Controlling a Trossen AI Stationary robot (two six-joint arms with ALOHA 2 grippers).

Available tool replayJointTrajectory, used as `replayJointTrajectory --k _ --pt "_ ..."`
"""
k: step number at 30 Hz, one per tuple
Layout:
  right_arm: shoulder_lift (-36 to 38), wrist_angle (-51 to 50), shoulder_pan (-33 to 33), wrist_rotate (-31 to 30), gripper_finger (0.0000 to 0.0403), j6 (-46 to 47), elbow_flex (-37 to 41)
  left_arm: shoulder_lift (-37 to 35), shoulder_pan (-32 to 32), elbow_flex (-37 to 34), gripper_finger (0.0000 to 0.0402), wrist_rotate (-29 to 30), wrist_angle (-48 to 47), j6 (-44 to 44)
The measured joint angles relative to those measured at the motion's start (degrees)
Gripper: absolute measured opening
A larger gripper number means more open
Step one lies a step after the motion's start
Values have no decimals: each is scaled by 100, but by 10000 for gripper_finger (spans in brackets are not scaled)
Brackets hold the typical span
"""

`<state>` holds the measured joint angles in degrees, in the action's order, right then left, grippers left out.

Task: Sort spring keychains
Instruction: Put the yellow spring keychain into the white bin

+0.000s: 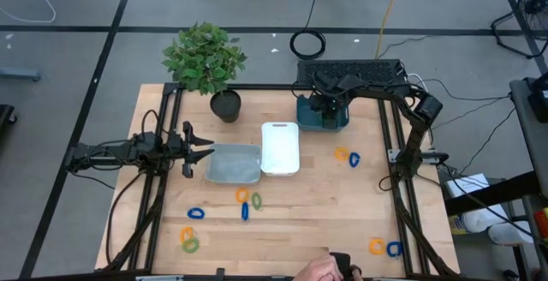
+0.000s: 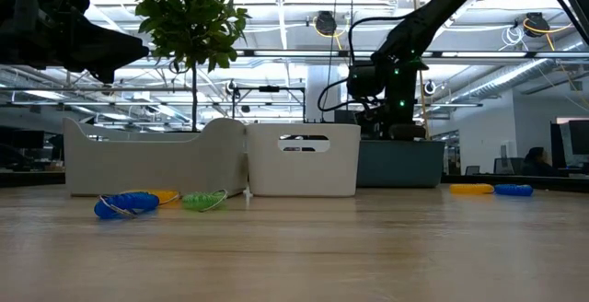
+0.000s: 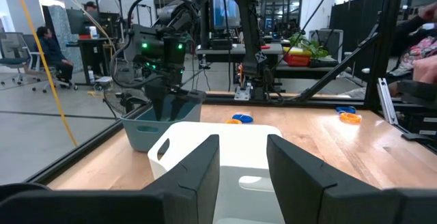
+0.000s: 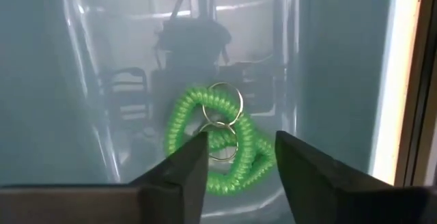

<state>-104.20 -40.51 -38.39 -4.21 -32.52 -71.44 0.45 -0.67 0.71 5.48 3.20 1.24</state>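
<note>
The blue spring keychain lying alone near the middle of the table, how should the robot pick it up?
Probably from straight above, pinching across the narrow middle of the blue spring keychain. It lies flat on the table, long and thin, so fingers should close across its short width, clear of the orange keychain.

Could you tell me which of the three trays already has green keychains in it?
The dark teal tray under the right gripper: green coils lie inside. The grey and white trays show none.

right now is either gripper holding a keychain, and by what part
Nothing is held. The right gripper is open inside the teal bin, with green spring keychains lying beyond its fingers. The left gripper is open and empty beside the grey tray.
</note>
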Motion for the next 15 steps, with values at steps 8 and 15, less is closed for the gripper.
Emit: replayJointTrajectory --k 8,15 --pt "16 -60 0 -26 198 25 -61 2 0 0 131 0 0 0" --pt "303 -519 25 -53 197 98 -541 0 0 0 131 2 0 0"
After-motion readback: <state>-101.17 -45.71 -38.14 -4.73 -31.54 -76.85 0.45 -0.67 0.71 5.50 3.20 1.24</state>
